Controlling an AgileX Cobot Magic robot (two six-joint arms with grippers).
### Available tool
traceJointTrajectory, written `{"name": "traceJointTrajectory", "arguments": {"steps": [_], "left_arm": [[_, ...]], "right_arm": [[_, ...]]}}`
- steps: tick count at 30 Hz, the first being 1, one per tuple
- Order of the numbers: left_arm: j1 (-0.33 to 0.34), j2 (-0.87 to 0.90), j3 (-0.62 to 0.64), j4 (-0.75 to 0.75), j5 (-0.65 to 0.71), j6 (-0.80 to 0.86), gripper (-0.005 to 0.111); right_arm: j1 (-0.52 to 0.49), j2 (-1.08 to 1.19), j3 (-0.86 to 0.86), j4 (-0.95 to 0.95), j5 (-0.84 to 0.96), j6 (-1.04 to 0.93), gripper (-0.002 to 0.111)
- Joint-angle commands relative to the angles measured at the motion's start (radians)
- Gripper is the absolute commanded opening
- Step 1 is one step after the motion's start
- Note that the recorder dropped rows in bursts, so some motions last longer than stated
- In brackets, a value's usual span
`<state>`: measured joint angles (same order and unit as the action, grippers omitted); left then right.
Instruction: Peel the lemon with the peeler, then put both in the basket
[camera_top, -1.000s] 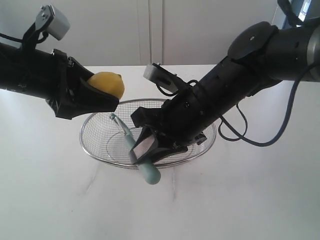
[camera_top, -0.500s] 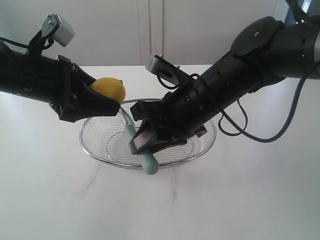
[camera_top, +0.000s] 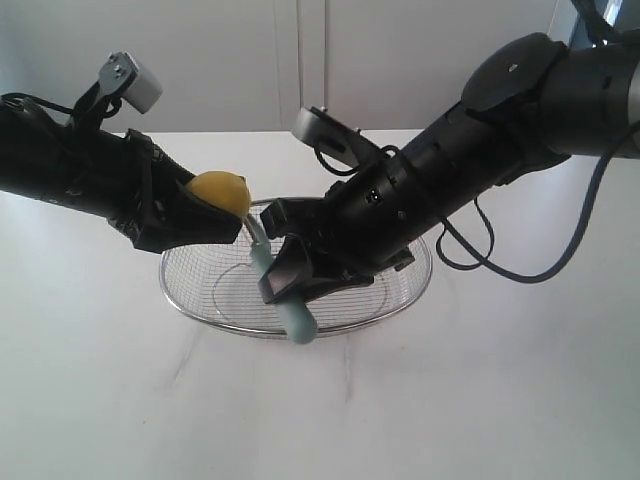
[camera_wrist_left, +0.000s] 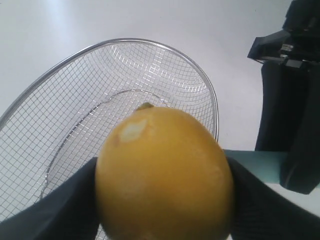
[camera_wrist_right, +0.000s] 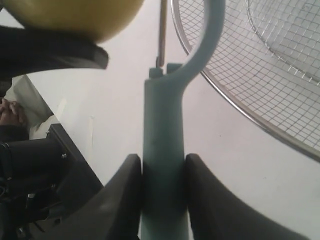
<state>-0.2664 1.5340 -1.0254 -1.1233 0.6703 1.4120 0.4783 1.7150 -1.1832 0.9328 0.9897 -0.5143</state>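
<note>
Left claw (camera_top: 225, 208) clamped on lemon (camera_top: 222, 190), held above the basket (camera_wrist_left: 125, 40) rim. Right claw (camera_top: 290, 285) clamped on peeler (camera_wrist_right: 162, 150) handle, blade just beside the lemon. One small pale patch on the skin; peeling judged barely begun. Neither item is in the basket yet.

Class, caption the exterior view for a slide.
Left hand holds lemon above basket rim; right hand holds peeler, head by the lemon.

no readable text, labels or numbers
</note>
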Motion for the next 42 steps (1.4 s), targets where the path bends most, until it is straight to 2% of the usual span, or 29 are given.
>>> {"name": "traceJointTrajectory", "arguments": {"steps": [1,24,31,42], "left_arm": [[-0.005,-0.004,0.001,-0.026,0.017,0.002,0.0],[-0.005,-0.004,0.001,-0.026,0.013,0.002,0.0],[-0.005,-0.004,0.001,-0.026,0.016,0.002,0.0],[-0.005,-0.004,0.001,-0.028,0.012,0.002,0.0]], "right_arm": [[-0.003,-0.01,-0.002,-0.02,-0.014,0.014,0.0],[-0.16,-0.268,-0.002,-0.051,-0.057,0.036,0.0],[-0.16,-0.231,0.011,-0.091,-0.055,0.049,0.0],[-0.131,-0.058,0.08,0.031,-0.05,0.044,0.0]]}}
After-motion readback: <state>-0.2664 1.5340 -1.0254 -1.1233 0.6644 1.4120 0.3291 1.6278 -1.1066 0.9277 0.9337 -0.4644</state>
